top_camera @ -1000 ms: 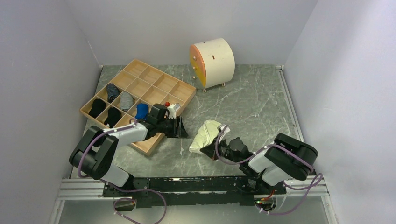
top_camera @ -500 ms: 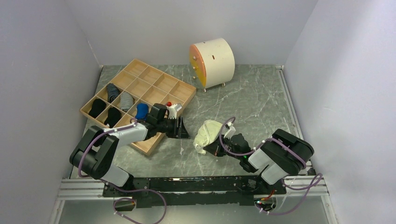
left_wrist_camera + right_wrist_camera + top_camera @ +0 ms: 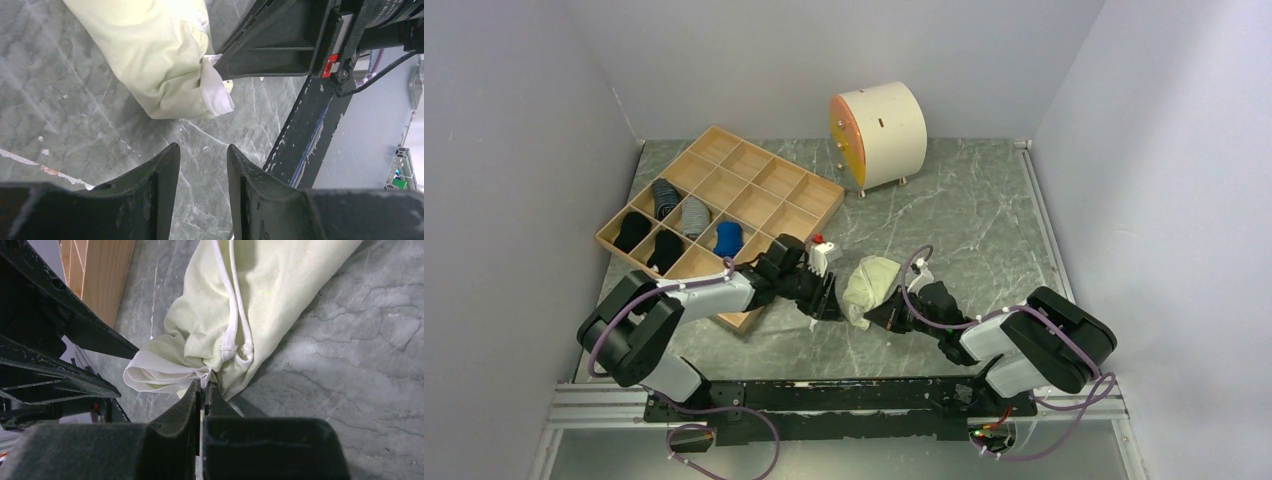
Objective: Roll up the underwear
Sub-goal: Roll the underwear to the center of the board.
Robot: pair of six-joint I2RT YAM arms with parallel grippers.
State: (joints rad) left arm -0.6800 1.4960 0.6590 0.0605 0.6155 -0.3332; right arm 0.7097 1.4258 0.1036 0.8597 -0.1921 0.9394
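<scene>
**Pale yellow underwear, bunched, near front of worktop**

- Underwear (image 3: 871, 284): one piece of pale yellow-green cloth with a white edge and white cord trim. It lies gathered into a loose lump on the grey marbled worktop (image 3: 984, 225), between the two arms and just right of the tray's near corner.
- Right gripper (image 3: 204, 388): clenched on the underwear, its fingers pressed together over a fold of the white edge at the near end of the bundle. The rest of the cloth rests on the worktop.
- Left gripper (image 3: 200, 150): fingers parted with nothing between them. It is low over bare stone, just beside the bundle's left side and not touching it, and points toward the right gripper.
- Wooden compartment tray (image 3: 714, 131): at the left rear, set at an angle. Dark and grey striped rolled items sit in its left cells, with a blue roll (image 3: 728, 237) in a cell near the front edge.
- Cream drum-shaped cabinet (image 3: 886, 125): orange face, on small feet, at the back and close beside the tray's right corner.
</scene>
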